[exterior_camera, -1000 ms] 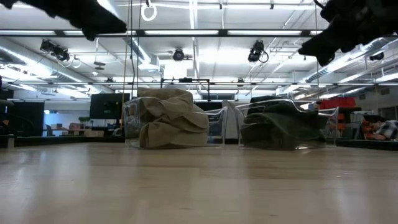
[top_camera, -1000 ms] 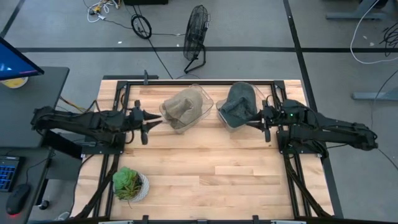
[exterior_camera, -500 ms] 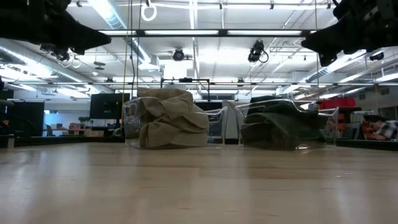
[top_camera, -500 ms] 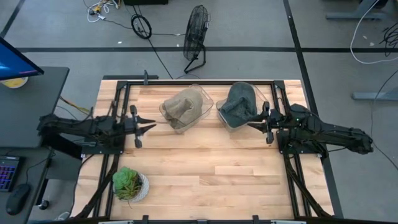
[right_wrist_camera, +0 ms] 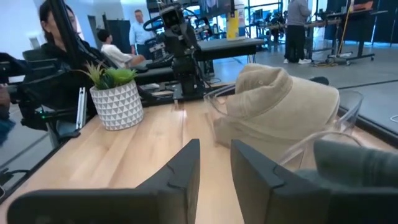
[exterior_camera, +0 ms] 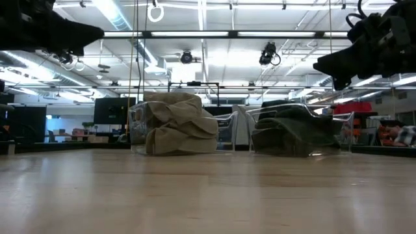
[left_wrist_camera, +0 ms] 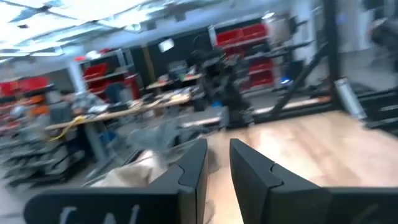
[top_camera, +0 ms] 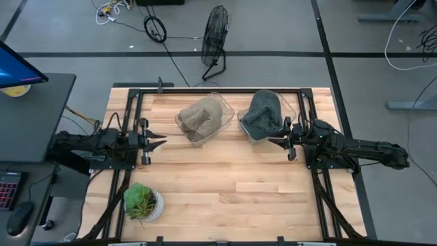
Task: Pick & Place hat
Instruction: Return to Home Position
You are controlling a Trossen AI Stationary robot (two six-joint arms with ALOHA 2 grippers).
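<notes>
Nearest the front edge, a potted plant point(top_camera: 142, 203) stands alone on the wooden table point(top_camera: 225, 198) — no hat lies loose on the boards. Mid-table, the left gripper point(top_camera: 162, 141) and right gripper point(top_camera: 271, 140) hang at opposite sides, each with fingers narrowly parted and holding nothing. Beyond them, a dark grey-green cap sits in the right transparent bin point(top_camera: 244, 130), a tan hat point(top_camera: 198, 116) in the left bin point(top_camera: 227, 108). The sorting looks complete — only parking the arms appears to remain.
</notes>
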